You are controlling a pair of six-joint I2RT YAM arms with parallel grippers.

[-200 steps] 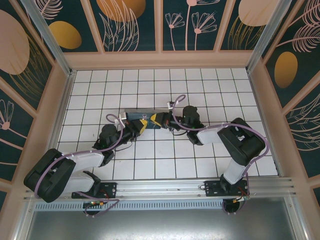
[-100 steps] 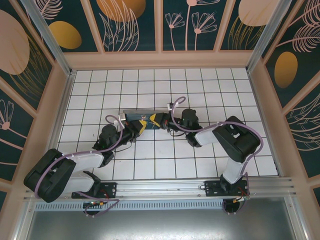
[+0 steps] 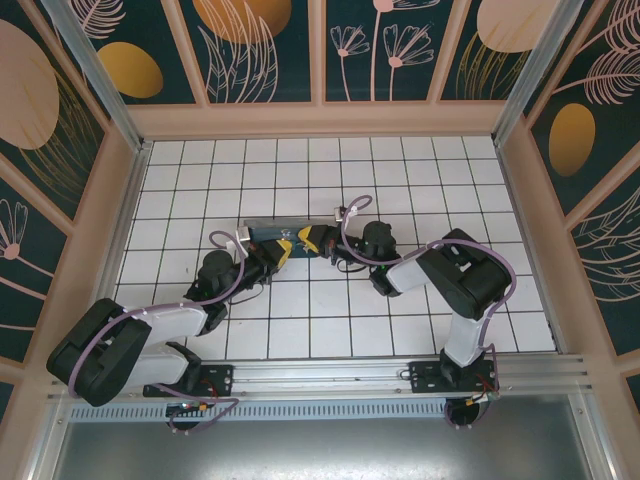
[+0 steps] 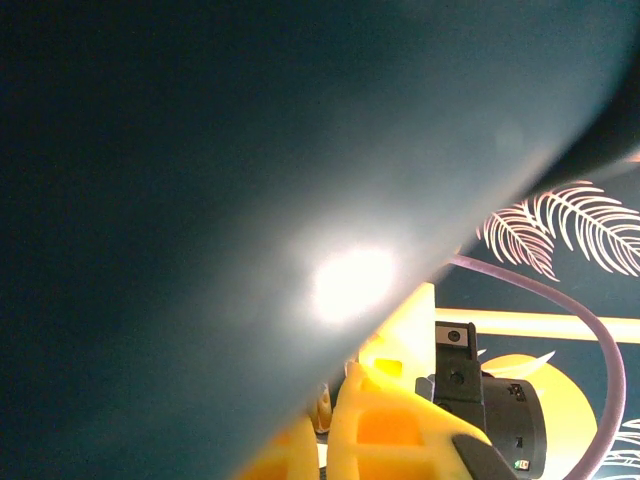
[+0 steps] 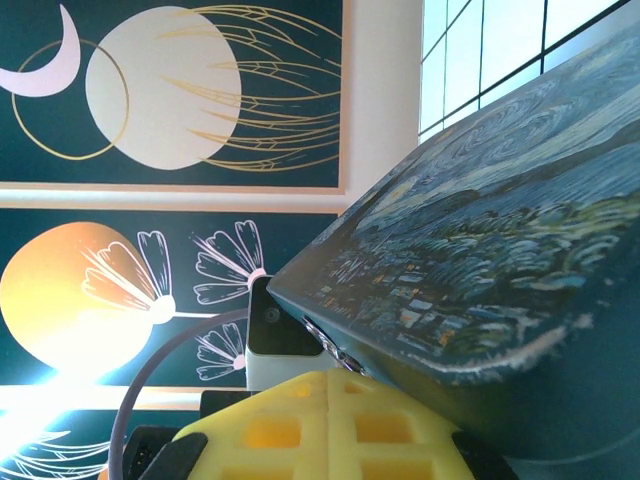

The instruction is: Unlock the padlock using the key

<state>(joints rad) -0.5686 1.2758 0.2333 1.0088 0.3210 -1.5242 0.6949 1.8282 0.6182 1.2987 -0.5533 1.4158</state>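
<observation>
A flat box printed with a blue-yellow swirly painting (image 3: 268, 231) lies on the tiled floor, and both grippers meet at the middle of its near side. My left gripper (image 3: 282, 250) is shut, its yellow fingertips against the box's dark underside (image 4: 200, 200). My right gripper (image 3: 308, 239) is shut too, its tips (image 5: 328, 375) pressed at the middle of the box's near side. A thin silvery loop (image 5: 335, 343) sits on that side just above the right tips; I cannot tell if it is the padlock's shackle. The padlock's body and the key are hidden.
White tiled floor (image 3: 400, 180) lies open behind and to both sides of the box. Patterned walls with a wooden frame (image 3: 320, 118) enclose the floor. A metal rail (image 3: 330, 375) with the arm bases runs along the near edge.
The right arm's elbow and forearm have swung a little to the left. Both grippers have stayed shut at the middle of the box's near side.
</observation>
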